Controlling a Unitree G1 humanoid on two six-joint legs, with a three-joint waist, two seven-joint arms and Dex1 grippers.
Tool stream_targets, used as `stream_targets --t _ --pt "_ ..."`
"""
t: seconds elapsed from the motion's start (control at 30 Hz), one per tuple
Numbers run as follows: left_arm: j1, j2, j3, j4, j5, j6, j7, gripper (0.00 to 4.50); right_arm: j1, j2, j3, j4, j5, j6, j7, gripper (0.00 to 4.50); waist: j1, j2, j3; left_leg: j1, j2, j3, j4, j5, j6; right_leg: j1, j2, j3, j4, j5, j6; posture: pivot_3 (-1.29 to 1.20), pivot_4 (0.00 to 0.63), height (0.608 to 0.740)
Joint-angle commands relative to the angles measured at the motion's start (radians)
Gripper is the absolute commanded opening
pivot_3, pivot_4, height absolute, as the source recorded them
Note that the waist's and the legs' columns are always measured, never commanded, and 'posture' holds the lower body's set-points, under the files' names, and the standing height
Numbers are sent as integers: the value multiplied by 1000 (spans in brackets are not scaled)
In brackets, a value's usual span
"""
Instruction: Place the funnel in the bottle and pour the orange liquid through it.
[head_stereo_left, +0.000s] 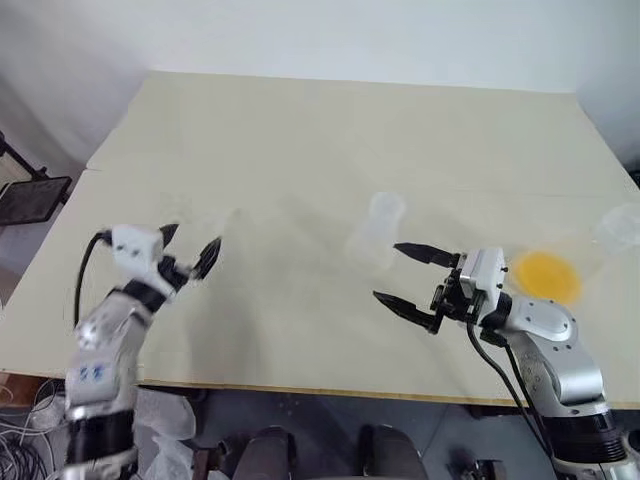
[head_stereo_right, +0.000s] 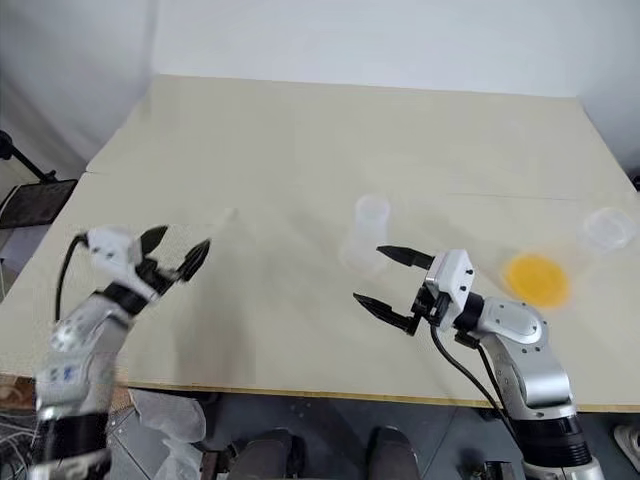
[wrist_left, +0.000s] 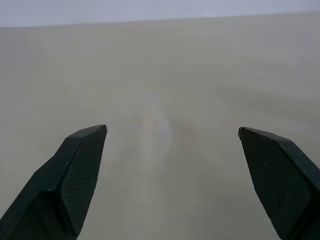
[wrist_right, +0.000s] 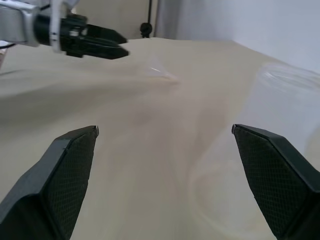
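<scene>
Clear glassware on the beige table (head_stereo_left: 300, 130), both our grippers empty and spread wide.
We see the left gripper (head_stereo_left: 190, 252) just beside the lying funnel (wrist_right: 162, 72), the right gripper (head_stereo_left: 402, 275) next to the bottle (head_stereo_left: 378, 232), and the orange liquid (head_stereo_left: 546, 274) pooled in a larger flask (head_stereo_left: 590, 255) at far right.

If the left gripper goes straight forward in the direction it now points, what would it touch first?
Probably the funnel. The left gripper, open, points along the table toward the faint clear funnel lying just ahead of its tips. Depth is unclear, so it might pass slightly beside it.
</scene>
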Motion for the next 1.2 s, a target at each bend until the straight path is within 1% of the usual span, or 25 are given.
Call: stream_targets --t 0.03,0.17,0.27,0.3,0.37,0.47,0.7,0.73,0.77,0.93,1.0,1.1,1.13,1.2 --pt "-107 -4 -74 158 63 0 12 4485 15 5 -11 -53 4 -12 -21 4500 -11 0 0 0 0 0 -1 0 0 -1 0 -1 0 0 0 0 150 740" --pt "-229 -4 -118 318 110 -9 32 4485 29 5 -14 -70 -1 -14 -40 4500 -18 0 0 -1 1 3 -1 0 0 -3 0 -5 1 0 0 0 150 740" --pt "-302 -12 -113 402 111 5 58 4485 52 5 -31 -89 -4 -20 -64 4500 -14 0 0 -3 1 5 0 1 -1 -3 0 -7 1 0 0 0 150 740" --pt "-304 -12 -112 406 115 -3 64 4301 60 5 -33 -92 -4 -22 -69 4500 -13 0 0 -3 1 6 0 1 -1 -3 0 -7 1 0 0 0 150 740" --pt "-297 -7 -110 396 118 -10 66 3882 73 8 -32 -98 -8 -29 -79 4500 -15 0 0 -3 1 6 0 1 -1 -3 0 -6 1 0 0 0 150 740" --pt "-277 3 -99 379 104 -9 51 2941 85 12 -27 -100 -12 -38 -90 4500 -15 0 0 -3 1 5 0 1 -1 -3 0 -6 1 0 0 0 150 740" --pt "-261 27 -85 344 93 -18 24 542 82 24 -13 -92 -25 -58 -108 4500 -14 0 0 -3 2 5 1 1 -1 -3 0 -6 1 0 0 0 150 740" --pt "-259 30 -80 330 82 -28 7 238 83 26 -13 -91 -28 -61 -110 4500 -14 0 0 -3 1 4 1 1 -1 -3 0 -6 1 0 0 0 150 740" --pt "-258 34 -73 316 69 -34 -10 25 85 28 -15 -91 -31 -65 -112 4500 -13 0 0 -3 1 4 1 1 -1 -3 0 -6 1 0 0 0 150 740" --pt "-266 71 -59 273 28 -88 -113 25 115 32 -29 -106 -42 -79 -134 4500 -13 0 0 -3 1 2 1 1 -1 -3 0 -6 1 0 0 0 150 740" --pt "-298 86 -51 244 -42 -104 -224 25 131 33 -40 -116 -44 -86 -150 4500 -14 0 0 -3 1 2 1 1 -1 -3 0 -6 1 0 0 0 150 740" --pt "-388 149 -140 208 -34 -209 -441 25 174 36 -81 -134 -43 -107 -183 4500 -10 0 0 -4 1 3 1 1 -1 -3 0 -7 1 0 0 0 150 740" --pt "-424 159 -161 209 -41 -218 -496 25 186 40 -96 -140 -39 -111 -196 4500 -9 0 0 -5 1 3 2 1 -1 -2 0 -7 1 0 0 0 150 740" --pt "-546 164 -206 237 -67 -227 -624 25 214 59 -148 -154 -21 -141 -222 4500 -4 0 0 -5 0 3 2 1 -1 -2 0 -7 1 0 0 0 150 740"
